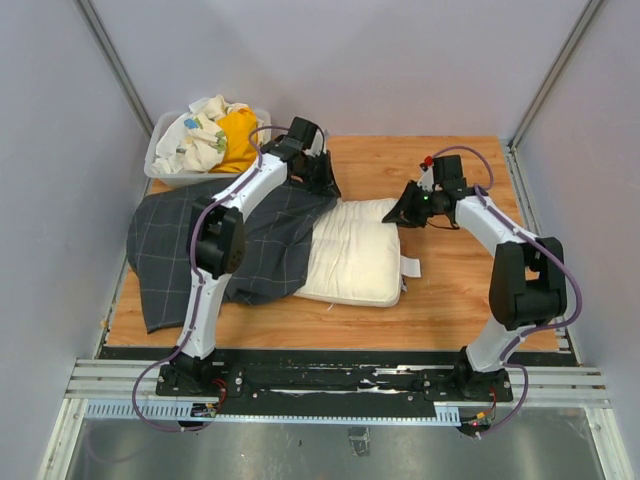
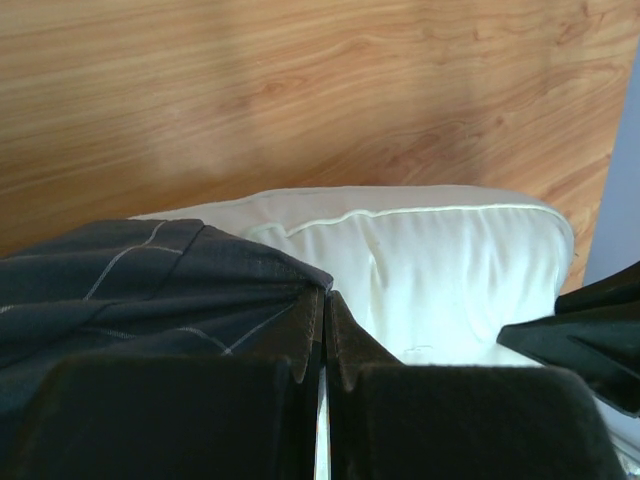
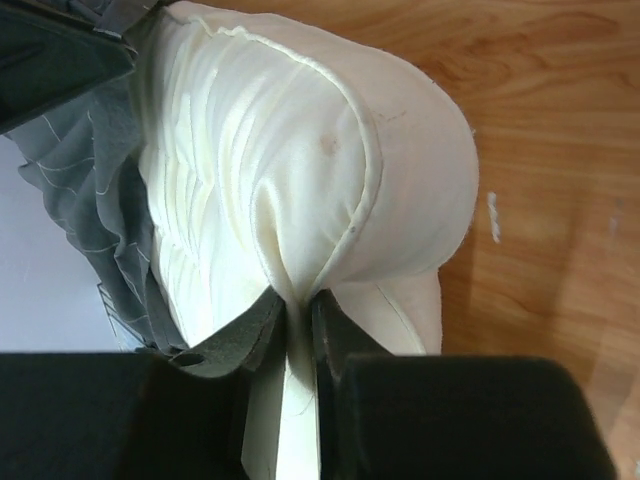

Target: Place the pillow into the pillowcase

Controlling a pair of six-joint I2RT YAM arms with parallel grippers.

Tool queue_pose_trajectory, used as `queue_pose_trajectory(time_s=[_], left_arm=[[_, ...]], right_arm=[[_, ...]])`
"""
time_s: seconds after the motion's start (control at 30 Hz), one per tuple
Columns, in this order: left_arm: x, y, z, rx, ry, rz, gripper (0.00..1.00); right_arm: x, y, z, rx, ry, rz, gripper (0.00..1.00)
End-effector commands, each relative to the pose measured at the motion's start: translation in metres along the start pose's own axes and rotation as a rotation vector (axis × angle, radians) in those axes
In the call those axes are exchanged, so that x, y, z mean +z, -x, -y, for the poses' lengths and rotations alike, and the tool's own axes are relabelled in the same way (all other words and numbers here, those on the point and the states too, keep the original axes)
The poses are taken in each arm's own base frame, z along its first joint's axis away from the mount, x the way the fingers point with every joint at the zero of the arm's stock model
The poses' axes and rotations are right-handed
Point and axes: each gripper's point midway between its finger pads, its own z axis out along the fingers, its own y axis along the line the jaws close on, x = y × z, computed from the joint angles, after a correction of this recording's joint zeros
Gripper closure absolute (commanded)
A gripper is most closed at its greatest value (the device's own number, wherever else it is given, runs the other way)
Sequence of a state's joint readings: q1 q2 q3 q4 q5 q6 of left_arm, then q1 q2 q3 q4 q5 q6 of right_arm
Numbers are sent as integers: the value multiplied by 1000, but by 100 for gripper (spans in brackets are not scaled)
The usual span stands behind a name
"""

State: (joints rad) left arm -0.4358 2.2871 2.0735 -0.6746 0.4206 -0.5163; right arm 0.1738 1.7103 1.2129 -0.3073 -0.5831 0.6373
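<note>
The pillow (image 1: 355, 258), flat on the surface (image 1: 455, 290) and partly inside the pillowcase (image 1: 255, 235) to its left, is pinched at its far right corner by the right end effector (image 3: 297, 305), while the case's rim is clamped by the left end effector (image 2: 323, 305).

No text, label or number can be read anywhere.

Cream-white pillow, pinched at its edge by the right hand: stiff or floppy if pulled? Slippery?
Probably floppy: the cream-white soft rectangular pillow bunches into folds where the right hand pinches its seam, so it would likely sag, not move as a slab. Likely light: it looks puffy. Its smooth sheen suggests it may slide against the dark charcoal grid-lined pillowcase.
</note>
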Motion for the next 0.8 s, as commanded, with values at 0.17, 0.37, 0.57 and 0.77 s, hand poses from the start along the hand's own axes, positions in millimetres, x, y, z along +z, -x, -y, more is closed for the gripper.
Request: queue_pose_trajectory(time_s=[0.17,0.37,0.57,0.77], left_arm=[[-39,6,56,129,-29,88,78],[-102,16,46,178,118,232,65],[-126,-51,0,177,267,224,65],[-126,-133,-30,173,345,189,65]], right_arm=[[-31,3,12,-23,-36,25,56],[-43,2,20,-48,-114,42,39],[-62,-21,15,-117,-156,22,33],[-65,-70,11,-181,-155,-47,30]])
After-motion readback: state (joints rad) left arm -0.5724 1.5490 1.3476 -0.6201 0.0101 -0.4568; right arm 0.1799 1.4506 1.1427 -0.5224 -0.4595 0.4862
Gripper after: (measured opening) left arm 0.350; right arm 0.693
